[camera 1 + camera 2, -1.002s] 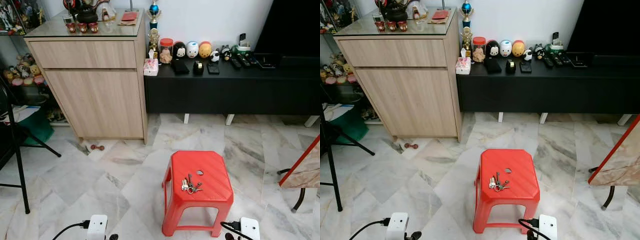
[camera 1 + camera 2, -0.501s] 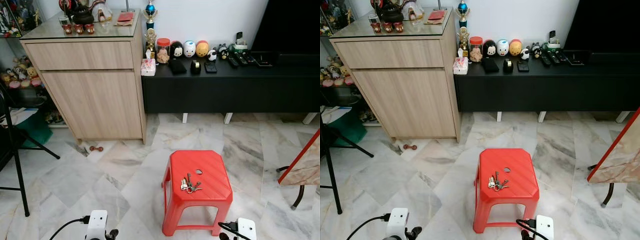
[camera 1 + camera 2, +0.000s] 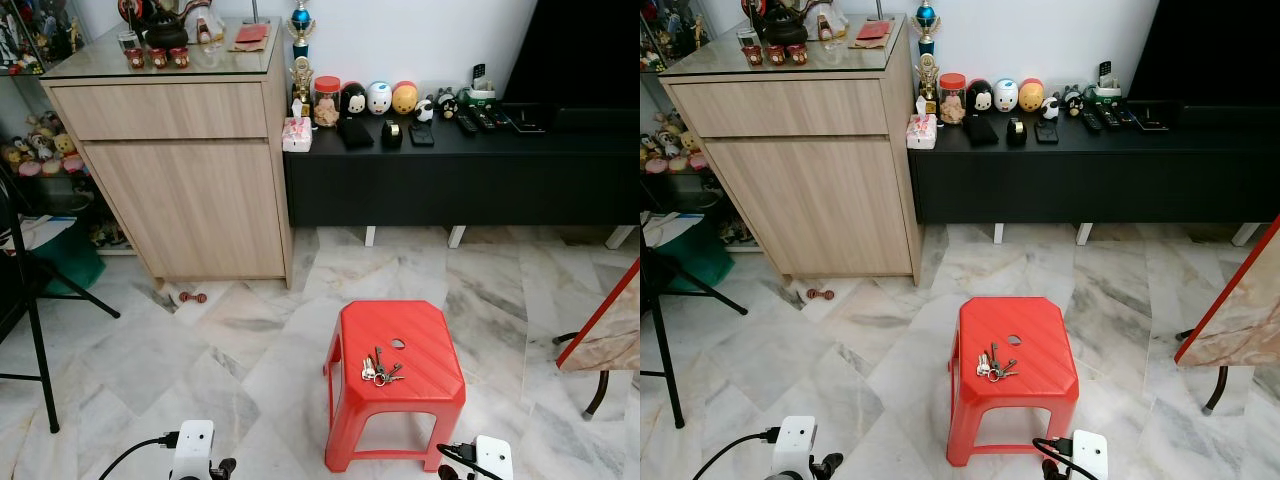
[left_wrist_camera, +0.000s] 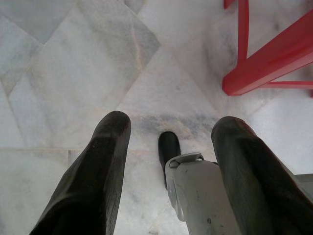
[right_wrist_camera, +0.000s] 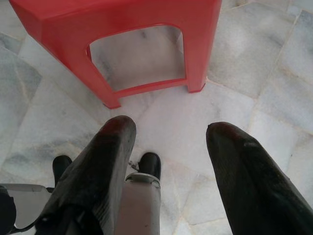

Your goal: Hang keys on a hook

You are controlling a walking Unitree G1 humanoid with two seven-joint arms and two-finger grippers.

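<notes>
A bunch of keys (image 3: 378, 369) lies on top of a red plastic stool (image 3: 432, 357) standing on the marble floor in front of me. Both arms hang low at the bottom edge of the eye views, left wrist (image 3: 194, 447) and right wrist (image 3: 491, 456). In the left wrist view my left gripper (image 4: 168, 134) is open above the floor, the stool's leg (image 4: 266, 61) beside it. In the right wrist view my right gripper (image 5: 171, 132) is open, with nothing between its fingers, facing the stool's side (image 5: 122, 44).
A wooden cabinet (image 3: 185, 165) stands at the back left, next to a long black low console (image 3: 460, 175) carrying figurines and remotes. A black stand's legs (image 3: 35, 330) are at the left. A tilted board (image 3: 605, 325) stands at the right.
The whole picture shifted slightly over the second, so the camera moved; the stool sits a little higher in frame. Keys and stool have not moved.
</notes>
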